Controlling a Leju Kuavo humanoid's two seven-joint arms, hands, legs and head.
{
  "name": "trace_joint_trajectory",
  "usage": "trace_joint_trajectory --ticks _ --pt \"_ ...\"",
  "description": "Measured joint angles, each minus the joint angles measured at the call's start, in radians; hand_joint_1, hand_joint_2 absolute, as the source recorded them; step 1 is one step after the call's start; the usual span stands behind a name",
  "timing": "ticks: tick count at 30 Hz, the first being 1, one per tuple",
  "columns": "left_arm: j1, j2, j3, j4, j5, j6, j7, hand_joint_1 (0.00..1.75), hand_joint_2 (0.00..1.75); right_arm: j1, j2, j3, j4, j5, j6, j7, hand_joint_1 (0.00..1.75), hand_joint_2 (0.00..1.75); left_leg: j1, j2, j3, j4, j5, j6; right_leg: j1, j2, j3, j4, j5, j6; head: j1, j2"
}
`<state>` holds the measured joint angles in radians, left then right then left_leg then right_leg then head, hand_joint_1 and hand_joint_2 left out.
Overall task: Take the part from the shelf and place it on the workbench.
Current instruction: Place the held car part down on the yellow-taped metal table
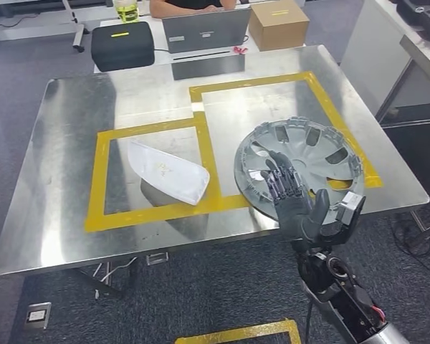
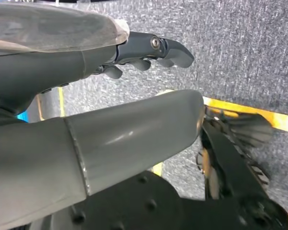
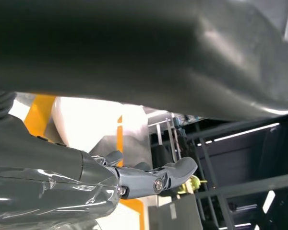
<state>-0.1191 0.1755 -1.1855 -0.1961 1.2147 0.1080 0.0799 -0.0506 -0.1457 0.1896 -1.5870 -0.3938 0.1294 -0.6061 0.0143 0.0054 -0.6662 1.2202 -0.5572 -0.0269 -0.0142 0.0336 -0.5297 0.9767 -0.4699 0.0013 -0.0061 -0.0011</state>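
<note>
Wheel cover [image 1: 304, 161] lies flat on workbench [image 1: 67, 186], in right taped square. Right hand [image 1: 295, 202] at its near edge, fingers spread, holding nothing

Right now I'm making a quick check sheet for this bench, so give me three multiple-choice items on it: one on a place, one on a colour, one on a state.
1. Where does the wheel cover lie?
A. Inside the tape square nearer the robot's left
B. At the table's near right, across the tape
C. On the floor

2. What colour is the tape on the table?
A. Yellow
B. Red
C. Blue

3. How is the right hand?
A. Gripping the white part
B. Closed in a fist
C. Fingers spread over the wheel cover, no grip to be seen

Answers: 1 B, the cover's near edge overlaps the tape of the right square. 2 A, both squares are yellow. 3 C, the fingers fan out above the cover while the white part lies apart in the left square.
</note>
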Motion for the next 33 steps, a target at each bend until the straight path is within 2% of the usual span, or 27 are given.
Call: trace_joint_trajectory --ticks 1,3,5,9,15,21,25,30,33 --pt "0.001 0.0 0.0 0.0 0.0 0.0 0.0 0.0 0.0 0.0 0.0 0.001 -0.004 -0.002 0.002 -0.001 0.0 0.0 -0.004 -0.009 0.02 -0.057 0.042 0.01 0.003 0.009 0.002 0.0 -0.001 -0.001 -0.001 0.0" --pt "0.0 0.003 0.0 0.0 -0.002 0.0 0.0 0.0 0.0 -0.002 0.0 0.003 -0.012 -0.004 0.004 -0.002 0.0 0.87 -0.01 -0.043 0.069 -0.19 0.106 0.031 0.006 0.025 0.003 0.0 -0.002 -0.001 -0.002 0.0" --pt "-0.002 0.005 0.0 0.0 -0.002 0.001 0.0 0.0 0.0 -0.004 0.001 0.004 -0.016 -0.005 0.004 -0.002 0.0 1.75 -0.015 -0.062 0.091 -0.25 0.12 0.038 0.004 0.037 -0.002 0.0 -0.003 0.003 -0.002 0.0" --pt "-0.004 0.003 0.0 0.0 -0.003 0.001 0.0 0.0 0.0 -0.003 0.001 0.008 -0.02 -0.001 0.004 -0.001 0.0 1.75 -0.014 -0.056 0.099 -0.264 0.119 0.016 0.005 0.043 -0.001 0.0 -0.009 -0.016 0.003 0.0" --pt "-0.004 0.002 0.0 0.0 -0.003 0.001 0.002 0.0 0.0 -0.005 0.002 0.015 -0.026 0.0 0.003 -0.001 0.0 1.75 -0.016 -0.056 0.104 -0.264 0.116 0.025 0.004 0.042 0.012 -0.013 -0.007 -0.007 0.016 0.0" --pt "-0.004 0.0 0.0 0.0 -0.003 0.001 0.002 0.0 0.0 -0.005 0.002 0.018 -0.027 0.008 0.0 0.0 0.0 1.75 -0.016 -0.056 0.105 -0.262 0.114 0.029 0.004 0.042 0.015 -0.017 -0.007 0.004 0.018 0.0" --pt "-0.004 0.0 0.0 0.0 -0.003 0.003 0.002 0.0 0.0 -0.005 0.002 0.02 -0.027 0.014 -0.005 0.003 0.0 0.0 -0.015 -0.056 0.105 -0.262 0.113 0.029 0.004 0.042 0.014 -0.017 -0.008 0.005 0.016 0.0" --pt "-0.004 0.0 0.0 0.0 -0.004 0.003 0.002 0.0 0.0 -0.007 0.002 0.022 -0.036 0.011 -0.011 0.001 0.0 0.0 -0.014 -0.056 0.106 -0.263 0.113 0.029 0.005 0.042 0.014 -0.017 -0.008 0.005 0.015 0.0" --pt "-0.004 0.0 0.0 0.0 -0.015 0.003 0.002 0.0 0.0 -0.007 0.002 0.03 -0.049 -0.037 0.064 -0.036 0.0 0.0 -0.014 -0.056 0.107 -0.265 0.113 0.029 0.006 0.042 0.014 -0.017 -0.008 0.005 0.014 0.0"
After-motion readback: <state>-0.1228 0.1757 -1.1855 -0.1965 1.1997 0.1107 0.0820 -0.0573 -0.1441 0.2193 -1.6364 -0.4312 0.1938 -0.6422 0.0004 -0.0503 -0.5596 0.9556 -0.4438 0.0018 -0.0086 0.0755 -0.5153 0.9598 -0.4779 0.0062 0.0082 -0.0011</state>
